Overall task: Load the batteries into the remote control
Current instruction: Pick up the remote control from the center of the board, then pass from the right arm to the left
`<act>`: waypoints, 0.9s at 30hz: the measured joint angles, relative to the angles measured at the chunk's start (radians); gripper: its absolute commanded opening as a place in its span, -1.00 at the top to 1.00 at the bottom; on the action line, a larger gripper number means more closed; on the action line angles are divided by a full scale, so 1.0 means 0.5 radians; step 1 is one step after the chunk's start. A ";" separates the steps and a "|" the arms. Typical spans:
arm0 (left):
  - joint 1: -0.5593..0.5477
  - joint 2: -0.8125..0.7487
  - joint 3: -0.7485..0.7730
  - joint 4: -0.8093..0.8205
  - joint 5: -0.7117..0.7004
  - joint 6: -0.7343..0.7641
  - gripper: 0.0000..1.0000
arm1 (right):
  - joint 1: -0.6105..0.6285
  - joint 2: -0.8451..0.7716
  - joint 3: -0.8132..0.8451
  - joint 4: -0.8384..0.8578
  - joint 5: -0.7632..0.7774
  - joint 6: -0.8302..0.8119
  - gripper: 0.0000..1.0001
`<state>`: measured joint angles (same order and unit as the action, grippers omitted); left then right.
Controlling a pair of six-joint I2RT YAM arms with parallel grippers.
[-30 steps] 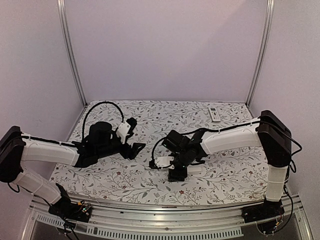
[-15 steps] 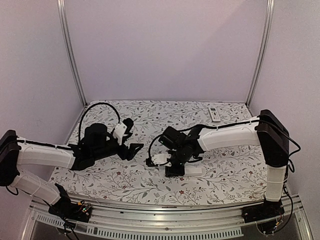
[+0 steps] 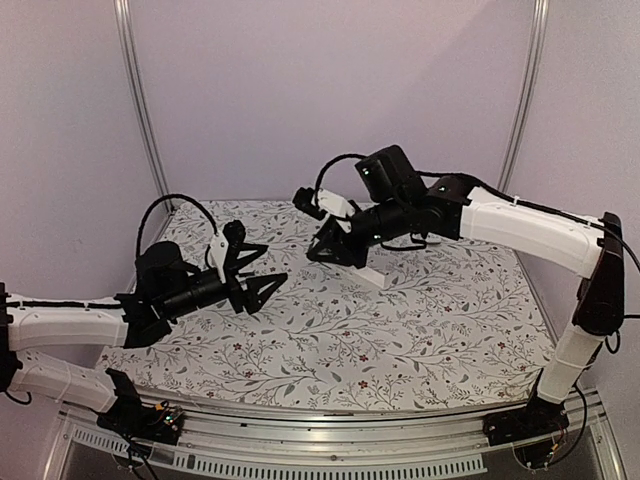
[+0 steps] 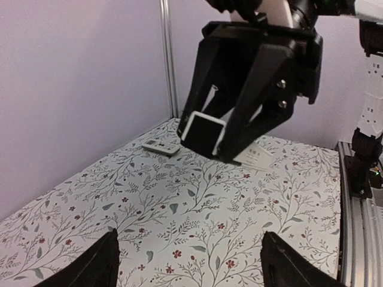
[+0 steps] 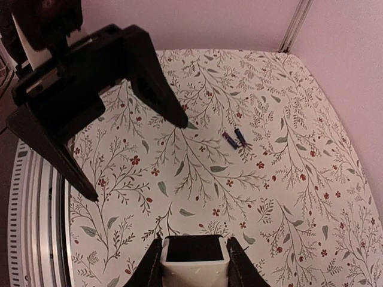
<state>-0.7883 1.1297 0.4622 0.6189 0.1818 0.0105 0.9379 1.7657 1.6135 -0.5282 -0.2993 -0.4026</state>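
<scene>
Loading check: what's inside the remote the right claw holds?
The remote in the right claw shows only a dark hollow; deeper is hidden. Batteries lie on the tablecloth.

Right gripper (image 3: 335,252) is held high, clamped on the remote control (image 3: 373,276); left gripper (image 3: 268,265) is held high too, jaws spread wide.

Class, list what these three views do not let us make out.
- Batteries: right wrist view, too small to count surely or read their ends.
- Held remote: right wrist view, cut off by the bottom edge, its open hollow too dark to see inside.
- Spare remote: top view, hidden behind the right arm; left wrist view, buttons too small.
</scene>
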 measured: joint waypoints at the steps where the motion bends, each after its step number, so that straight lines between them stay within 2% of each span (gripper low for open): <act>1: -0.022 0.005 0.006 0.032 0.034 0.001 -0.68 | -0.018 -0.063 0.002 0.059 -0.039 0.043 1.00; 6: -0.161 0.179 0.199 0.149 0.218 -0.009 -0.70 | -0.019 -0.296 -0.013 0.432 -0.245 0.255 1.00; 13: -0.188 0.469 0.560 0.316 0.400 -0.185 -0.71 | -0.017 -0.417 -0.108 0.871 -0.556 0.497 1.00; 16: -0.188 0.552 0.666 0.393 0.522 -0.276 -0.53 | -0.017 -0.417 -0.126 0.954 -0.632 0.565 1.00; 22: -0.188 0.721 0.807 0.444 0.764 -0.444 0.08 | -0.017 -0.422 -0.161 1.070 -0.687 0.647 1.00; 27: -0.189 0.741 0.800 0.516 0.840 -0.533 0.33 | -0.018 -0.445 -0.193 1.113 -0.687 0.672 1.00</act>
<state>-0.8829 1.5002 0.8623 0.8768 0.6018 -0.2562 0.9291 1.5433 1.5169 0.0284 -0.6430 -0.0666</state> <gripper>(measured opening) 0.386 0.278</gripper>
